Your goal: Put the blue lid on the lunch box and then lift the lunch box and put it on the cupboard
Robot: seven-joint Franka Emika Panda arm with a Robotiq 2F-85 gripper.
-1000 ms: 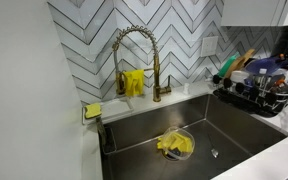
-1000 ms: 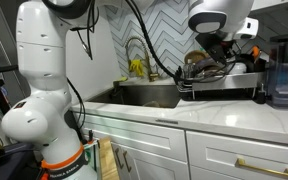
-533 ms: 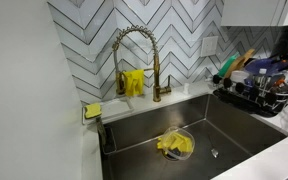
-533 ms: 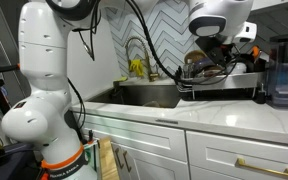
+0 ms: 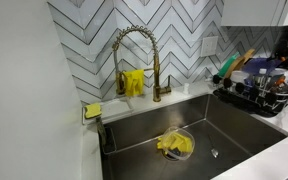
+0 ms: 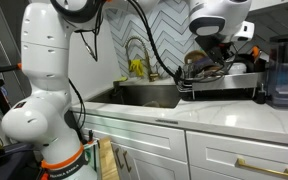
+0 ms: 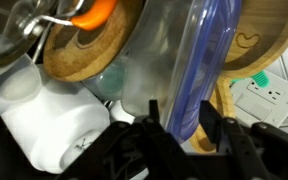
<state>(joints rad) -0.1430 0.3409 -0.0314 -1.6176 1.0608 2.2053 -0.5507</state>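
The blue lid (image 7: 199,60) stands on edge in the dish rack (image 6: 224,88), a translucent sheet with a darker blue rim that runs top to bottom through the wrist view. It is stacked upright like a plate, most likely to drain, and you see its face at a slant as well as its thin edge. Your gripper (image 7: 181,125) straddles that edge from below in this view, with one of the dark fingers (image 7: 154,120) on each side of the rim. They are still closing and not yet clamped on the lid. Just behind the lid on either side lean two round wooden boards (image 7: 89,50) and (image 7: 259,35), close enough to catch the lid if you tilt it as it comes out. An orange piece (image 7: 94,12) sits at the top, a white plastic object (image 7: 49,125) lies low beside the fingers, and a wall outlet (image 7: 264,95) shows behind. In an exterior view the arm hangs over the rack, which sits on the white counter (image 6: 184,112) beside the sink (image 5: 144,140). A yellow cloth (image 5: 174,145) hangs on the brass faucet (image 5: 134,45). The lunch box looks to be the clear plastic box right beside the lid in the rack.
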